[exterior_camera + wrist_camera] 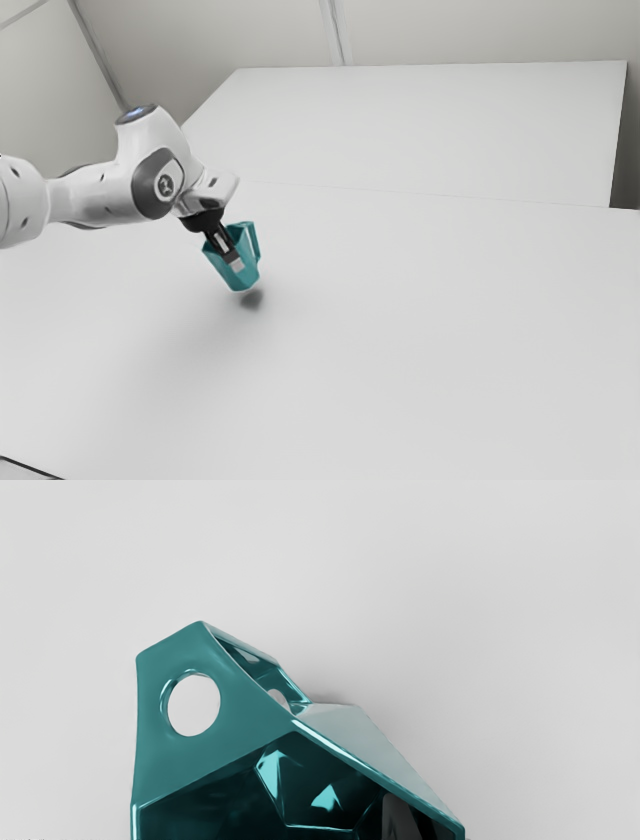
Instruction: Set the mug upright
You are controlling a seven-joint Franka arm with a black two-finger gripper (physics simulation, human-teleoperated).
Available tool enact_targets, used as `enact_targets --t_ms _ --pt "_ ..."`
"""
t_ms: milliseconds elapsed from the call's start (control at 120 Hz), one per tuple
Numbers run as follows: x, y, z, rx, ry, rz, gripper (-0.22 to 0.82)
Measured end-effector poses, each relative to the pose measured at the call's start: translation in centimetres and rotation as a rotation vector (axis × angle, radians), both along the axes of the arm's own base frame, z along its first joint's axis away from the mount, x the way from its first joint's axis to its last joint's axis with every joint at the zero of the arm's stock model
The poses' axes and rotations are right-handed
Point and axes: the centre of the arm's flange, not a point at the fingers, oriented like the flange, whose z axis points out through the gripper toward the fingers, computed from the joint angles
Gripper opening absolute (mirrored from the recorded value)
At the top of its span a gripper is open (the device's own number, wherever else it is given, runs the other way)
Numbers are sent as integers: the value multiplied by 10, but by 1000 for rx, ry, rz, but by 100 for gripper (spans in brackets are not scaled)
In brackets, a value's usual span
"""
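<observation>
White arm (105, 192) comes in from the exterior view's left, gripper (230, 253) angled down at the teal mug (238, 276). Mug is tilted, handle (256, 242) toward the exterior view's right. Dark shadow (252, 300) on the white table (420, 330) just below its base.

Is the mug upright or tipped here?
Tipped, not upright: the mug leans, its mouth up toward the exterior view's left, its base lower toward the exterior view's right.
</observation>
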Motion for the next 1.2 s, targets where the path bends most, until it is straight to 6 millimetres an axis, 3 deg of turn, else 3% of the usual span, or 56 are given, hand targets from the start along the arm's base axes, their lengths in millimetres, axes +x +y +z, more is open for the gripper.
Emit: enact_targets --t_ms 192,375,617,1200 --pt "-31 -40 -12 48 30 25 -16" --pt "-38 -21 -19 57 27 148 -16" --pt "-36 -41 -29 49 9 191 -16" --pt "-35 -41 -51 31 24 298 -16"
